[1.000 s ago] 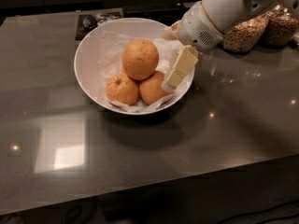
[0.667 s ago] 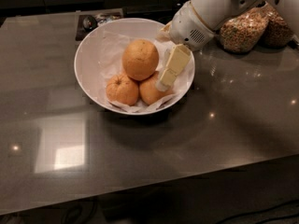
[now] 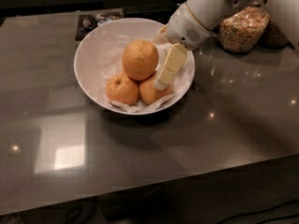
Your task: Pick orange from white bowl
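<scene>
The white bowl (image 3: pixel 88 55) sits on the dark countertop, lined with crumpled white paper. It holds three oranges. The largest orange (image 3: pixel 139 59) rests on top of the two smaller ones, one at the front left (image 3: pixel 122 89) and one at the front right (image 3: pixel 152 93). My gripper (image 3: pixel 164 76) reaches down into the bowl from the upper right, just to the right of the largest orange and over the front right small orange. The white arm (image 3: pixel 198 15) covers the bowl's far right rim.
A glass jar of cereal (image 3: pixel 243 29) stands at the back right, behind the arm, with a second darker jar (image 3: pixel 275 34) beside it. A small dark tray with items (image 3: pixel 96 21) lies behind the bowl. The counter's front edge (image 3: pixel 187 178) runs along the bottom.
My gripper has moved left and deeper into the bowl, closer to the largest orange. The oranges and the bowl have not moved.
</scene>
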`<move>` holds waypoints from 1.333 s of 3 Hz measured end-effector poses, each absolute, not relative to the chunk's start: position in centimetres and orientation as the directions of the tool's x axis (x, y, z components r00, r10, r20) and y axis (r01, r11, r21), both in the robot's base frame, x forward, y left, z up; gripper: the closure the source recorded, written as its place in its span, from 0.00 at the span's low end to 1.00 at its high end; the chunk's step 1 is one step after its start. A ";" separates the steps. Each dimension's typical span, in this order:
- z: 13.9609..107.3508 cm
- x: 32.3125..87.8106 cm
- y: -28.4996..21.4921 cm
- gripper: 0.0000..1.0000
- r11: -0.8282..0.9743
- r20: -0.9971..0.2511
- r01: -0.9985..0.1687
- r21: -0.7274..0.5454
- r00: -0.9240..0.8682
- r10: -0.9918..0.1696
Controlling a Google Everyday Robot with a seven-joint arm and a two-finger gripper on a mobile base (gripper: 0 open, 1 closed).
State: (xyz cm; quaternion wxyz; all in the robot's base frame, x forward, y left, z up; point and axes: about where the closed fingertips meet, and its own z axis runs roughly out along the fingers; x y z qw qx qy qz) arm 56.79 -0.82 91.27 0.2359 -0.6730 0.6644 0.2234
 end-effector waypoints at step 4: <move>91.5 57.0 -0.6 0.11 -0.012 -0.657 -1.000 -0.001 0.010 -0.754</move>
